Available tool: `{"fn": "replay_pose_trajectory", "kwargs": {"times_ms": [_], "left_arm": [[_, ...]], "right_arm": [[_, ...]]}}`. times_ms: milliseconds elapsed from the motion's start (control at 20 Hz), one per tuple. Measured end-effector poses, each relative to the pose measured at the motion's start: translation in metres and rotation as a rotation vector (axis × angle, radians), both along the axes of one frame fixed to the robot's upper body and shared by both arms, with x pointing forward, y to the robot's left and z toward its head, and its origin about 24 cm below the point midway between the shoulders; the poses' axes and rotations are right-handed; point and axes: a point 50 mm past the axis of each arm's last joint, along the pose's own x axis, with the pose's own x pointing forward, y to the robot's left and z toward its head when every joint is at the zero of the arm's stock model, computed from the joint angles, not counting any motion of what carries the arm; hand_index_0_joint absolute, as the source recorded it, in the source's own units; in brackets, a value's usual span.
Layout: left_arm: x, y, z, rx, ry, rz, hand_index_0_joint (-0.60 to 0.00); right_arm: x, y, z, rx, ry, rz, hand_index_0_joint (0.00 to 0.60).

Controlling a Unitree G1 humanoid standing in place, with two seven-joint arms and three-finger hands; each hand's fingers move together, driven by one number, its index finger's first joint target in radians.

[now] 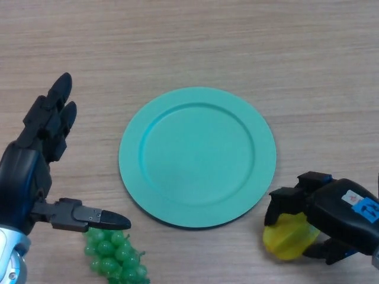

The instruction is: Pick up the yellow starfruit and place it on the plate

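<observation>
The yellow starfruit (288, 236) lies on the wooden table at the lower right, just off the plate's right front rim. My right hand (331, 207) is over it with its fingers and thumb curled round the fruit. The teal plate (133, 148) sits in the middle of the table with nothing on it. My left hand (35, 171) is at the left, open, fingers straight and thumb stretched toward the right, holding nothing.
A bunch of green grapes (115, 255) lies at the front edge, just below my left thumb and left of the plate's front rim.
</observation>
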Motion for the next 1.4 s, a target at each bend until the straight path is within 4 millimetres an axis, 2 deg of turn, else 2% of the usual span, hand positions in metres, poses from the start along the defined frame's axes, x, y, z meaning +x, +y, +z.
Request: {"fn": "replay_pose_trajectory", "kwargs": {"times_ms": [150, 300, 400, 550, 700, 750, 800, 850, 950, 1000, 1050, 1150, 1400], "left_arm": [[-0.001, 0.000, -0.002, 0.000, 0.007, 0.002, 0.000], [-0.001, 0.001, -0.001, 0.000, 0.004, 0.004, 0.000], [-0.002, 0.003, -0.001, -0.001, 0.005, 0.011, 0.000], [-0.005, 0.003, 0.001, -0.006, -0.004, 0.015, 0.000], [-0.006, 0.005, 0.006, 0.000, -0.030, 0.026, 0.000], [-0.007, 0.008, 0.006, 0.001, -0.029, 0.037, 0.000], [-0.008, 0.009, 0.006, 0.002, -0.027, 0.041, 0.000], [-0.008, 0.008, 0.006, 0.000, -0.026, 0.039, 0.000], [-0.010, 0.009, 0.005, 0.000, -0.025, 0.044, 0.000], [-0.010, 0.010, 0.006, 0.001, -0.028, 0.048, 0.000], [-0.012, 0.008, 0.009, 0.002, -0.039, 0.034, 0.000], [-0.015, 0.014, 0.009, -0.018, -0.041, 0.055, 0.000], [-0.015, 0.012, 0.008, -0.023, -0.040, 0.051, 0.000]], "right_arm": [[0.003, -0.001, 0.005, -0.048, -0.079, 0.005, 0.600], [0.005, 0.003, 0.023, -0.113, -0.173, 0.041, 0.600], [0.007, 0.010, 0.039, -0.018, -0.194, 0.066, 0.600], [0.019, 0.033, 0.057, 0.100, -0.215, 0.124, 0.600], [0.020, 0.048, 0.057, 0.165, -0.197, 0.170, 0.600], [0.021, 0.053, 0.055, 0.239, -0.103, 0.173, 0.600], [0.027, 0.054, 0.052, 0.372, 0.072, 0.122, 0.600], [0.030, 0.061, 0.047, 0.427, 0.150, 0.072, 0.600], [0.030, 0.073, 0.048, 0.345, 0.092, 0.143, 0.600], [0.039, 0.080, 0.046, 0.152, -0.102, 0.215, 0.600], [0.049, 0.081, 0.046, 0.067, -0.217, 0.254, 0.600], [0.057, 0.082, 0.043, 0.197, -0.144, 0.169, 0.600], [0.062, 0.084, 0.044, 0.190, -0.134, 0.173, 0.600]]}}
